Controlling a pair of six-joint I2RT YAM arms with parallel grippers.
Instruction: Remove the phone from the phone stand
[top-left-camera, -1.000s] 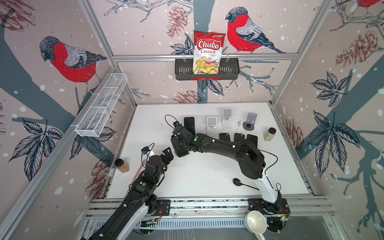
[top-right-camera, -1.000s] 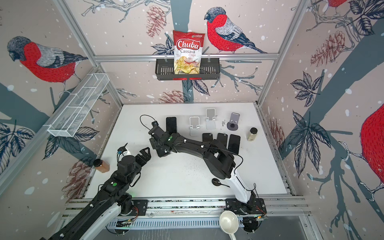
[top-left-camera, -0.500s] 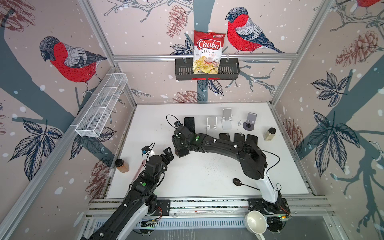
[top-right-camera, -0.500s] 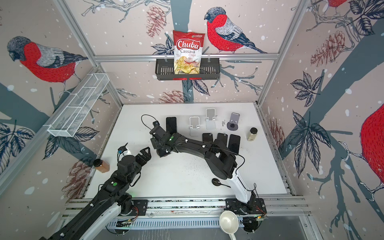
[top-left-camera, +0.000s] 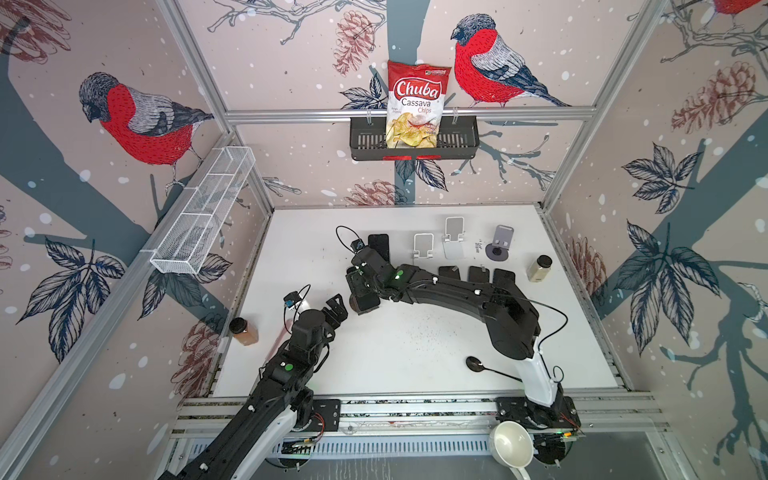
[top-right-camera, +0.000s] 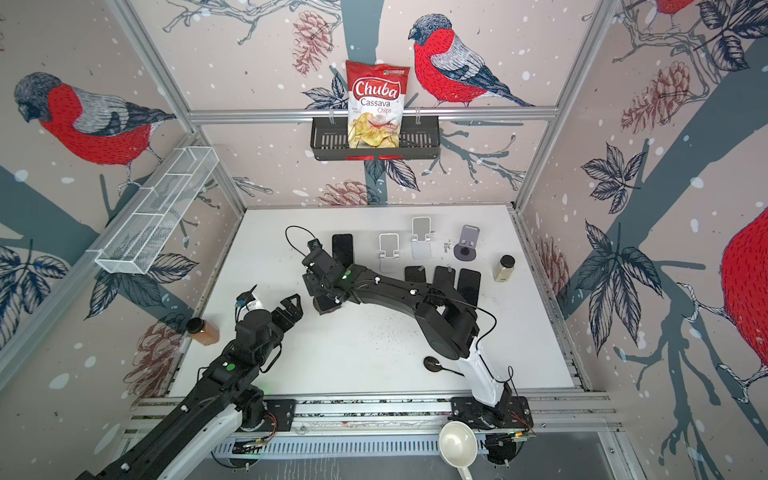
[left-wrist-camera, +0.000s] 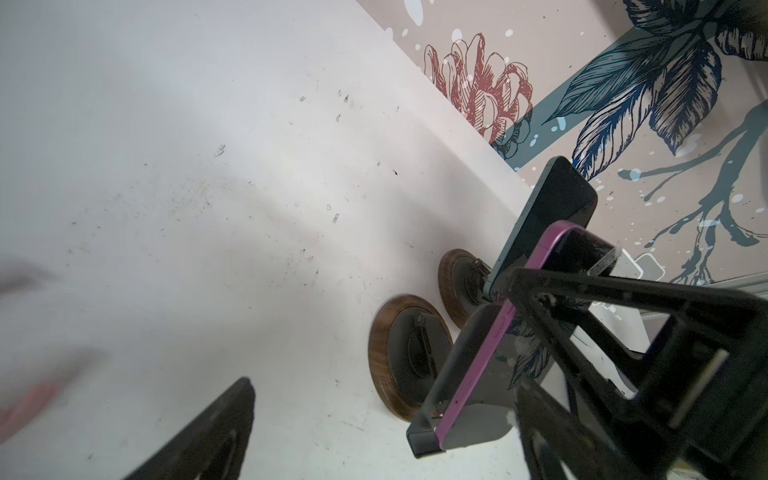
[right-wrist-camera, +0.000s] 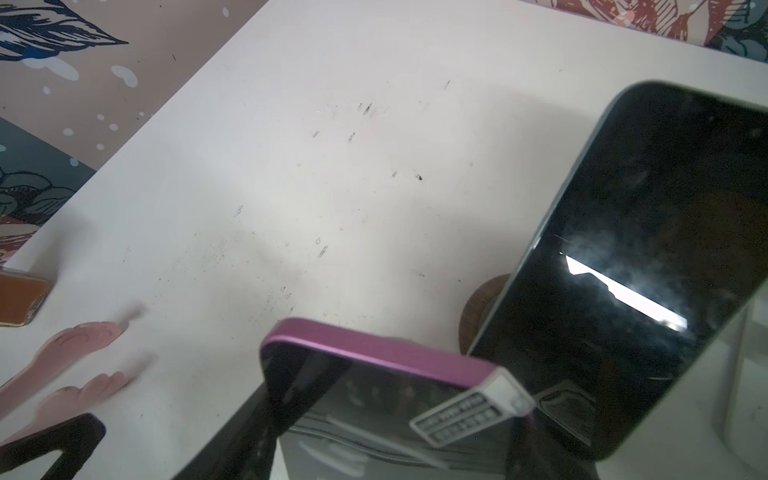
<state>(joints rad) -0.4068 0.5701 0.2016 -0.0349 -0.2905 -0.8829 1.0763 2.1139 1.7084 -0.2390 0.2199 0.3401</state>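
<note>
The phone (left-wrist-camera: 490, 345), black with a purple edge, leans on a dark phone stand (left-wrist-camera: 409, 353) that has a round wood-rimmed base. Its lower end rests in the stand's lip. My right gripper (right-wrist-camera: 374, 436) is shut on the phone's (right-wrist-camera: 374, 353) upper part, one finger on each side edge. In both top views that gripper (top-left-camera: 361, 291) covers the phone's upper part, and the phone's lower part and the stand's base (top-left-camera: 365, 306) show beneath it. My left gripper (top-left-camera: 336, 309) hangs open just left of the stand, with nothing between its fingers (left-wrist-camera: 208, 436).
A second dark phone (left-wrist-camera: 544, 216) stands on its own wood-based stand (left-wrist-camera: 461, 278) just behind. Empty white stands (top-left-camera: 423, 247) and a grey stand (top-left-camera: 500, 245) line the back, with flat phones (top-left-camera: 478, 274) in front. A brown jar (top-left-camera: 244, 331), a pale jar (top-left-camera: 539, 268) and a black spoon (top-left-camera: 478, 365) lie around.
The right gripper with the phone has crept slightly to the right. The left arm has stayed in place.
</note>
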